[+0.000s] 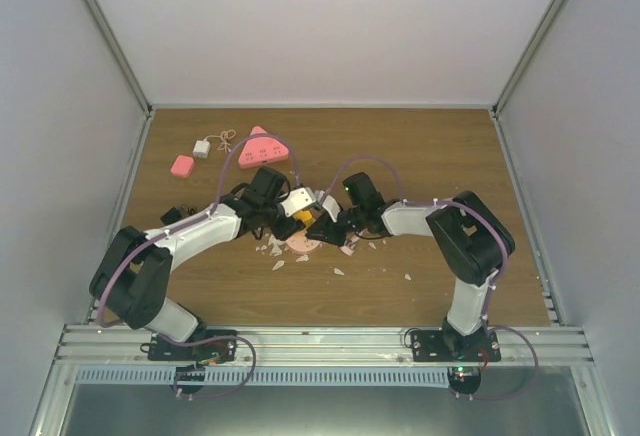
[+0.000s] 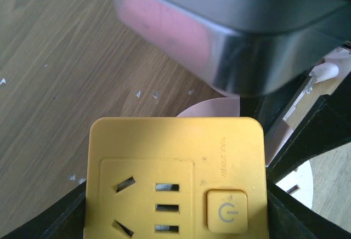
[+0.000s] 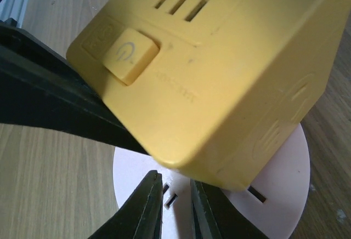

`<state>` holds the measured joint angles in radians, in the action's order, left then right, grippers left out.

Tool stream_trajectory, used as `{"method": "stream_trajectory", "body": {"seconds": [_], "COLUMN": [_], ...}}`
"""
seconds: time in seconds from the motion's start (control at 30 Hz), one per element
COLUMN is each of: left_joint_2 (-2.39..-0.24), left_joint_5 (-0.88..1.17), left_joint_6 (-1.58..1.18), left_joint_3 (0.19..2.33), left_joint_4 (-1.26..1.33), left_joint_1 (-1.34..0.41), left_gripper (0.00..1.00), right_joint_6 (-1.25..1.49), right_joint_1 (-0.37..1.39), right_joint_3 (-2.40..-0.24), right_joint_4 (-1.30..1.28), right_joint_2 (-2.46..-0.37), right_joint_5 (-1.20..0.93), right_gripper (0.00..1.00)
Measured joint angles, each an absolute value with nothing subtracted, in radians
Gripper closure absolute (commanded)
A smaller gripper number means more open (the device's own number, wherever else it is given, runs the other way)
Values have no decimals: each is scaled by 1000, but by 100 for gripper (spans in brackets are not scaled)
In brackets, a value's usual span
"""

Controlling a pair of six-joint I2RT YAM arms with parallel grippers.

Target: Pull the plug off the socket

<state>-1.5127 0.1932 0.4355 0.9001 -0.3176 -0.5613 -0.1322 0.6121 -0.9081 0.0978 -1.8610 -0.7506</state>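
You've got the cube (image 2: 175, 157) at the ctr of the table (image 1: 420, 156) in the top view, where L gripper (image 2: 175, 217) and R gripper (image 3: 175, 209) meet. It sits just above the disc (image 1: 303, 244) in frame.

Cube: yellow plastic w/ rounded corners, blocky, sides near equal, so no clear long axis. One face has a recessed panel w/ two slanted slots and three short flat slots stacked beside them. Next to the panel is a raised square power btn (image 2: 226, 211) w/ faint print above it. A side face shows embossed round marks.

Facing: in the L wrist view the slotted face looks straight at the camera, btn at lower right. In the R wrist view the cube is tilted, slotted face turned to the upper left of frame. One lower corner dips to lower ctr over the disc. You can't tell if cube and disc touch.

Disc: pale pink, round, flat on the table, dark slots in its top.

L gripper is clamped on the cube, black fingers (image 2: 55, 225) against its left and right sides. R gripper is slightly open and closing at bottom ctr of its view. Its tips nearly meet, nothing seen in the sliver between, over the disc just below the cube's corner.

White chips (image 1: 338, 271) lie near the disc. At upper left of the top view are a pink strip (image 1: 262, 146), a pink block (image 1: 182, 166) and a white adapter (image 1: 202, 148), all well apart from the cube.
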Motion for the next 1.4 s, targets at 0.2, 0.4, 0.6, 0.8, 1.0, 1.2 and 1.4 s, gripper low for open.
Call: {"method": "stream_trajectory", "body": {"seconds": [0.2,0.4,0.6,0.8,1.0,1.2,1.4], "left_joint_2": [-1491,-1512,-1534,-1515,-1475,-1452,-1452], "left_joint_5": [189,277,298,183,118,208,240], "left_joint_6": [436,405,377,405,413,394,392], "left_joint_3": [887,896,912,908,895,898,900], "left_joint_4": [-319,-340,-358,-349,-326,-276,-282], "left_joint_1": [-560,-507,-496,-566,-598,-562,-546], "left_gripper": [99,100,100,100,100,100,100], "right_joint_6": [-133,-133,-133,-134,-133,-133,-133], "right_joint_1": [615,619,619,617,615,610,606], "right_joint_3": [-913,-923,-932,-939,-946,-953,-954], "right_joint_4": [98,100,96,76,72,83,83], "right_joint_2": [-1868,-1882,-1893,-1893,-1902,-1907,-1906], "right_joint_5": [-766,-767,-771,-784,-785,-764,-761], "right_gripper": [83,84,85,86,86,87,86]}}
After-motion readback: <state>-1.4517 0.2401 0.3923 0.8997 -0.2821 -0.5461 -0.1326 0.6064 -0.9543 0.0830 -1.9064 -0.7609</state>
